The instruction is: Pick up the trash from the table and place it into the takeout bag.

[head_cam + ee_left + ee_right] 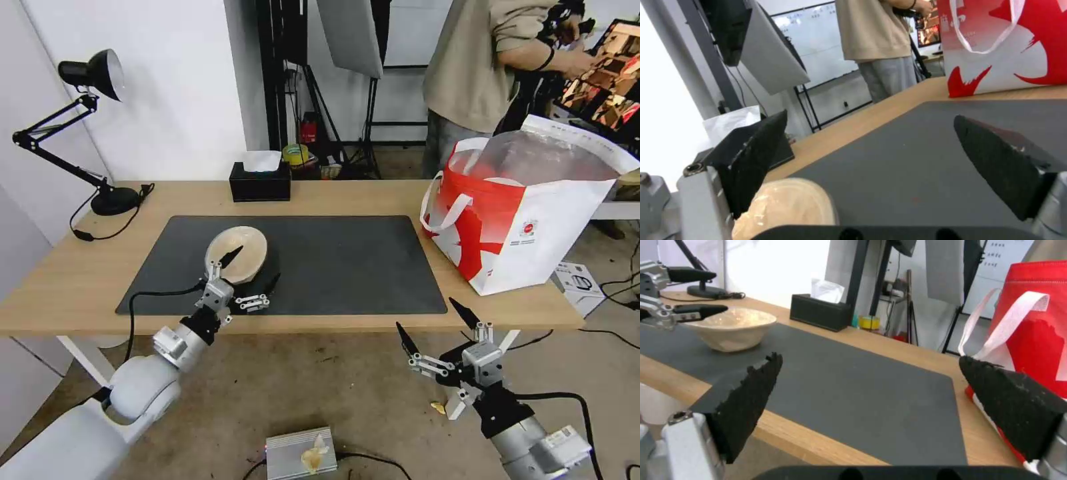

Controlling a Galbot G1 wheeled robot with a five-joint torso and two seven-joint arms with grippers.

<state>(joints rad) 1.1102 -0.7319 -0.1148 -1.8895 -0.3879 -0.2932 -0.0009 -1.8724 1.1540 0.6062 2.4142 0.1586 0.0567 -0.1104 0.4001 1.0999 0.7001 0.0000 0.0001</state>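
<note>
A shallow beige bowl (237, 253) (786, 206) (731, 326), one piece of the trash, rests on the dark grey mat (347, 267) of the light-wood table (80, 273). My left gripper (253, 268) (870, 117) (713, 291) is open at the bowl's near rim. One finger hangs over the bowl and the other over the mat beside it. The red-and-white takeout bag (527, 220) (1018, 50) (1036, 323) stands open on the table's right end, with its foil lining showing. My right gripper (430, 319) (869, 358) is open and holds nothing, below the table's front edge near the bag.
A black tissue box (260, 180) (820, 311) sits at the table's back edge. A black desk lamp (110, 197) stands at the back left with its cord on the wood. On the floor lie a silver box (300, 453) and a white box (577, 283).
</note>
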